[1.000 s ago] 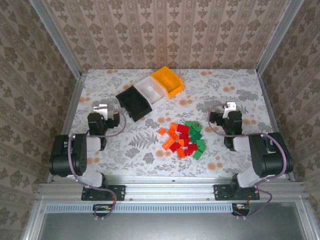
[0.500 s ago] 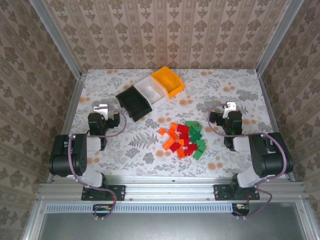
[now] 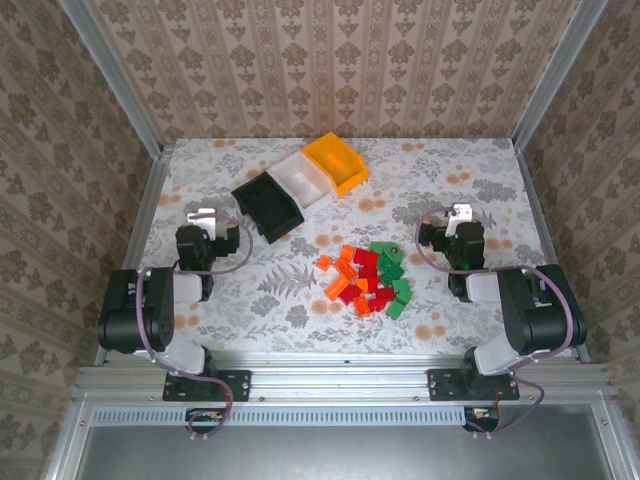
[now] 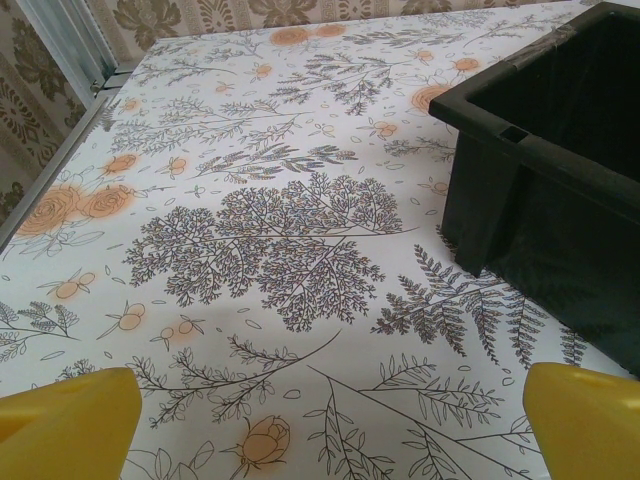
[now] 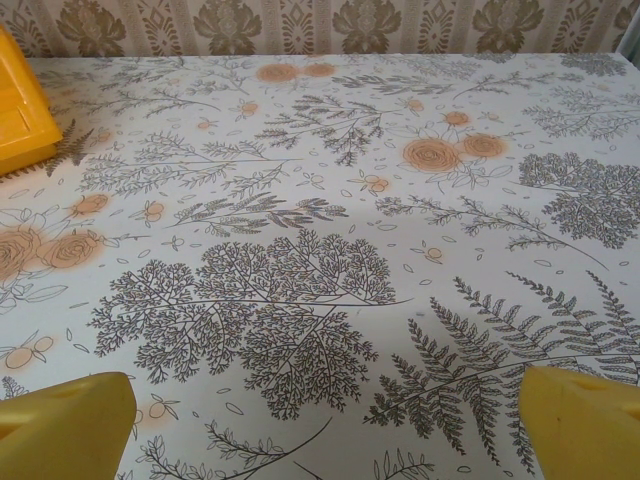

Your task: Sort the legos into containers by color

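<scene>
Legos [image 3: 365, 278]: small glossy plastic bricks, orange, red & green, in a loose heap at table centre-front, btwn the two arms, none in a bin. Behind-left of the heap, three open-top rectangular plastic tubs in a slanted row, side by side: black bin [image 3: 268, 206], white bin [image 3: 306, 181], orange bin [image 3: 336, 163] (the black one's matte wall shows at right in the left wrist view). Table [image 3: 450, 170]: smooth cover w/ fern & orange-flower print. Left gripper [image 3: 203, 216] & right gripper [image 3: 460, 212] sit low, each at its own side, yellow fingers [image 4: 70, 425] spread wide, holding nothing. Vs 1 s ago: nothing has moved.
</scene>
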### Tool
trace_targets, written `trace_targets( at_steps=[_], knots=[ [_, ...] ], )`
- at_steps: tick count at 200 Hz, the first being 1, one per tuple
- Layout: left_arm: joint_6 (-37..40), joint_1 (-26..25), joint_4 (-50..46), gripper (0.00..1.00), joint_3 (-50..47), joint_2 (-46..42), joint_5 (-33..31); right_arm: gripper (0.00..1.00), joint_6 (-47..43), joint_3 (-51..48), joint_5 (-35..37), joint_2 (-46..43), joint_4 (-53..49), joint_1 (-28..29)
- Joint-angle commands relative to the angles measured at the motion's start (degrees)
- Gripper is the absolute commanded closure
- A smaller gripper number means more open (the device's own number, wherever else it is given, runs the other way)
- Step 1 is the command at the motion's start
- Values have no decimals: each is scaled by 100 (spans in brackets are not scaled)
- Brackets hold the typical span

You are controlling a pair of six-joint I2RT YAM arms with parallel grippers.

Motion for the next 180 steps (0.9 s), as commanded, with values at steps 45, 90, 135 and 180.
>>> trace_targets(
  at_steps=[45, 90, 135, 180],
  knots=[
    [80, -24, 19, 0, 37, -55, -27, 0, -5, 102, -123, -3, -56, -33],
    [11, 54, -13, 0, 61, -43, 44, 0, -5, 101, -123, -2, -56, -34],
    [-24, -145, -1434, 0, 484, -826, -809, 0, -5, 101, -128, -4, -56, -31],
    [-2926, -331, -5802, 0, 2946, -1742, -1750, 0, 6, 113, -146, 7, -74, -42]
  ],
)
